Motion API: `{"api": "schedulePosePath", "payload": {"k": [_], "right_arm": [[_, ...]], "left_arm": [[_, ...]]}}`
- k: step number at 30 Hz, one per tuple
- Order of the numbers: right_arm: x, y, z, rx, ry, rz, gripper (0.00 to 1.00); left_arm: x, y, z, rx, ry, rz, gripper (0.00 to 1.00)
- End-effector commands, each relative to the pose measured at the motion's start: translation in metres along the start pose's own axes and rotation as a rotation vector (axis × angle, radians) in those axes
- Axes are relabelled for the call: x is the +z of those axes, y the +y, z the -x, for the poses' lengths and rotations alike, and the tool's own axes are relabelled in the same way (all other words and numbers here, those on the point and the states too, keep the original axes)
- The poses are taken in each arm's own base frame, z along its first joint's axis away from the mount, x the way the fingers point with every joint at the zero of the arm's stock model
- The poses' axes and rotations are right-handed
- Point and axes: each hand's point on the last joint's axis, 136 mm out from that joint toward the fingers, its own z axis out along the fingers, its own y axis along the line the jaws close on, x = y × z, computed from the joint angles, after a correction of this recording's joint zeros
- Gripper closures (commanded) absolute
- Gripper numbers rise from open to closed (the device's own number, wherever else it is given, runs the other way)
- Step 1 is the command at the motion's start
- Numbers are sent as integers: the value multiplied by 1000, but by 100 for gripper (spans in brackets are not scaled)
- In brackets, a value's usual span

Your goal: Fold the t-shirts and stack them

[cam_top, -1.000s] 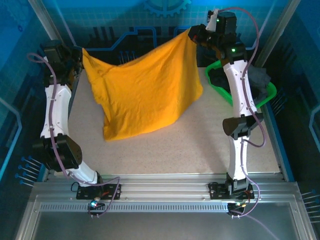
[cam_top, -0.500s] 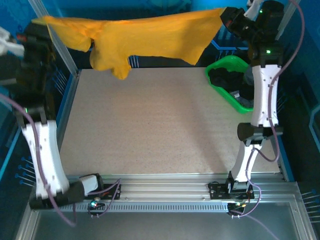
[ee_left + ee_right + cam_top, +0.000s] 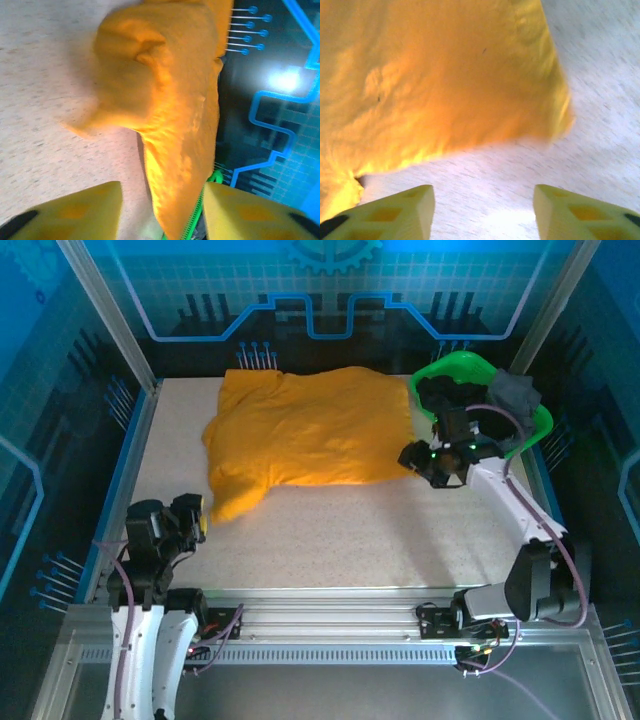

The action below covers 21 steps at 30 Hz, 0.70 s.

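Though spread across the far half of the desk [image 3: 350, 530], shows wrinkles and a bunched near-left edge: the orange-yellow t-shirt [image 3: 310, 430]. Lies flat and unfolded on the speckled surface, far edge close to the back rim, right edge just beside the green basket [image 3: 462, 364]. Tapers at the near left into a loose sleeve, its tip blurred, pointing toward the left pincer [image 3: 192, 522].

As for that left pincer: hovers well above the near left of the desk, just beside the sleeve tip, on an arm folded tight above its base. From the left wrist, found with yellow fingers [image 3: 80, 210] spread apart, clamping nothing; beyond the gap, orange cloth in soft, blurred folds and a sliver of the green basket.

As for the right pincer [image 3: 415, 460]: hangs just off the shirt's near right corner, between shirt and basket, on an arm reaching up the right side of the desk. From the right wrist, seen agape too, fingers [image 3: 395, 210] well apart over bare desk, shirt hem just ahead and untouched.

Inside the basket, at the far right corner of the desk: a black t-shirt [image 3: 440, 395] heaped toward the left end, a dark grey t-shirt [image 3: 512, 392] slumped against the right rim. Both crumpled, neither folded, neither stacked
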Motion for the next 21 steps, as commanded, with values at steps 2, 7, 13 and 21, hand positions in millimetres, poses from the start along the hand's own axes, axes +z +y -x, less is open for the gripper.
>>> {"api": "schedulePosePath", "payload": {"k": [2,7,13,21], "right_arm": [[-3,1,27,-54,-103,-81,43],[27,24,37,-123,-50,-89,47],[83,44,26,-190,81,-79,61],[130,17,29,-134,210,-168,65]], "left_arm": [[5,1,7,25,-33,58,51],[45,-15,17,91,-31,143,60],[110,-14,35,106,-39,245,71],[196,-15,57,158,16,357,70]]}}
